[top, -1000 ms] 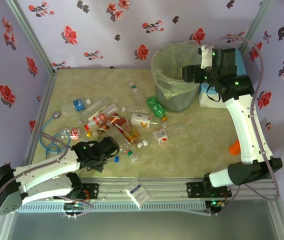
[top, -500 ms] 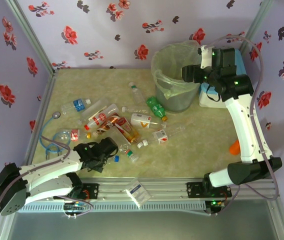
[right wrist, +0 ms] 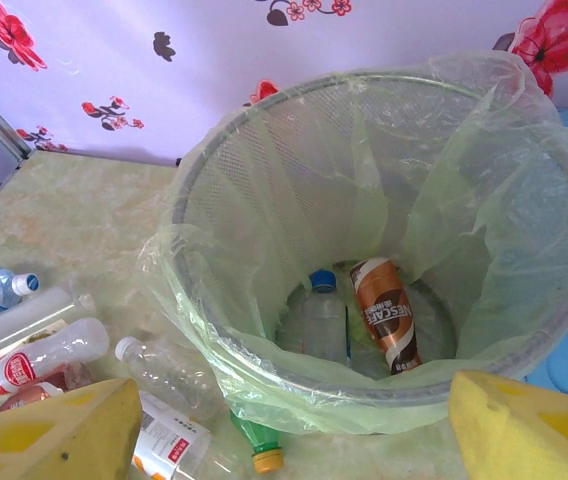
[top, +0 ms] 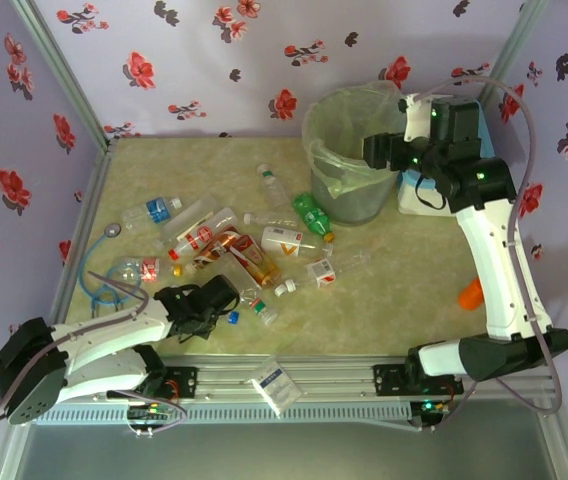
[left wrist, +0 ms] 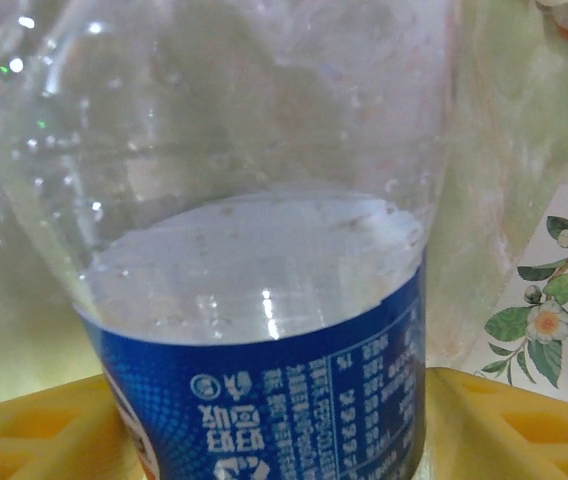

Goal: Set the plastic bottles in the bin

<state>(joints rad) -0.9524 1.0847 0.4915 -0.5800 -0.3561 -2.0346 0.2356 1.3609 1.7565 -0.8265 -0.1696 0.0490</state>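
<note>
The blue-labelled bottle (left wrist: 264, 400) is sitting between the fingers (left wrist: 34, 440) of my left claw (top: 214, 300); I cannot tell if they are pinching it, and I am worrying that its slick wall slips free. Farther off, my right claw (top: 382, 150) is hanging spread and empty over the bin (right wrist: 254, 180), risking snagging the loose bag (right wrist: 484, 130).
</note>
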